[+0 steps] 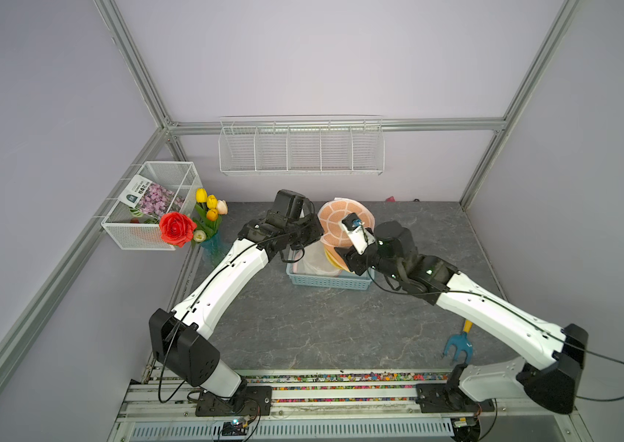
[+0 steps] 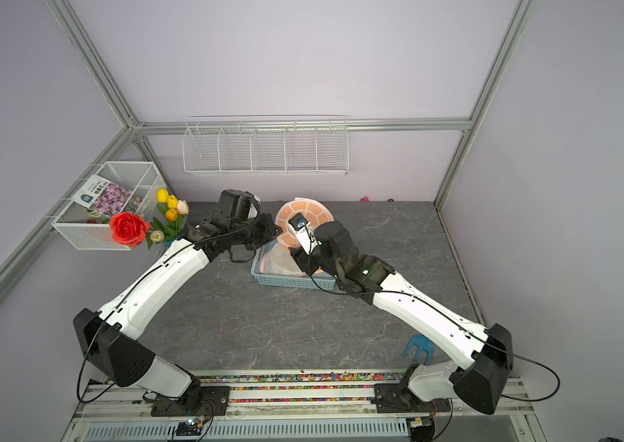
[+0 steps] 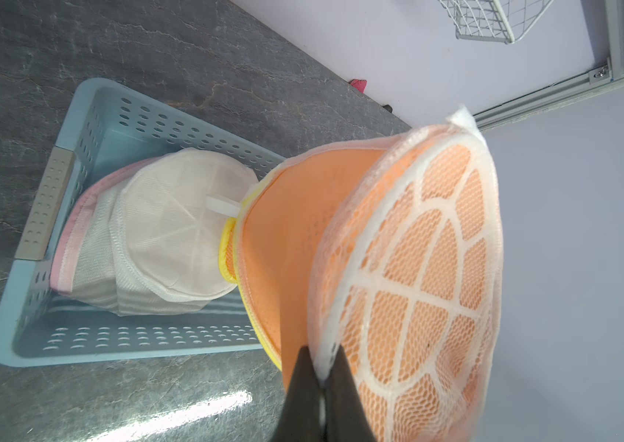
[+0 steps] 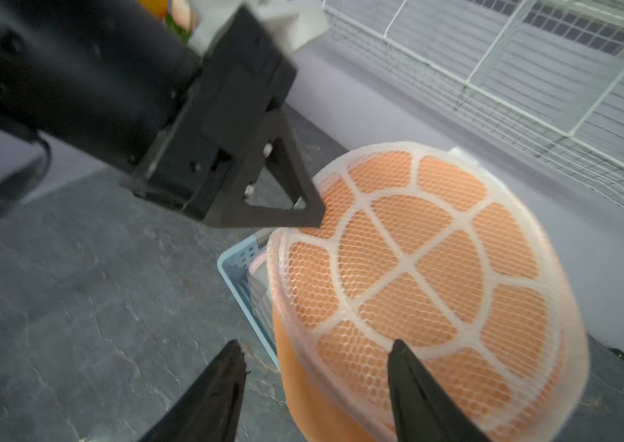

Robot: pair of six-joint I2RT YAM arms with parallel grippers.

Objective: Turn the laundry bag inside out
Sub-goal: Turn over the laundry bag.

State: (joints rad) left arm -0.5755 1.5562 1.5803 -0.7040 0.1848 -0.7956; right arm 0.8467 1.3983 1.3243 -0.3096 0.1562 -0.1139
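Desk [image 1: 302, 329]: grey, stone-patterned, carrying the blue basket toward its far half.
Wall rack [image 1: 300, 151]: white wire, divided into compartments, hung on the back wall.
Wire basket [image 1: 141, 239]: white mesh, fixed to the left wall, with a flower-printed packet [image 1: 149, 196] standing in it.
Blue basket [image 1: 325, 284]: pale blue plastic with perforated walls, resting on the desk between the two arms.
Laundry bag [image 1: 335, 224]: orange with a round, white-ribbed mesh face, held upright in the air over the far end of the blue basket, with its orange side hanging down toward the basket. It showed in both top views.
White bag [image 3: 176, 237]: pale mesh with a pink hem, lying inside the blue basket, just beside the hanging orange side.
Flowers [image 1: 208, 214]: a red rose and yellow tulips in a blue vase at the desk's left edge, well apart from the laundry bag.
Left fingers [image 3: 304, 382]: closed, pinching the white seam at the rim of the laundry bag's round face.
Right fingers [image 4: 411, 386]: spread apart and gripping nothing. One tip lay in front of the mesh face and the other over the desk, with the bag's edge in the gap between them. Contact could not be told.
Garden fork [image 1: 459, 344]: blue with a yellow handle, lying on the desk under the right arm.
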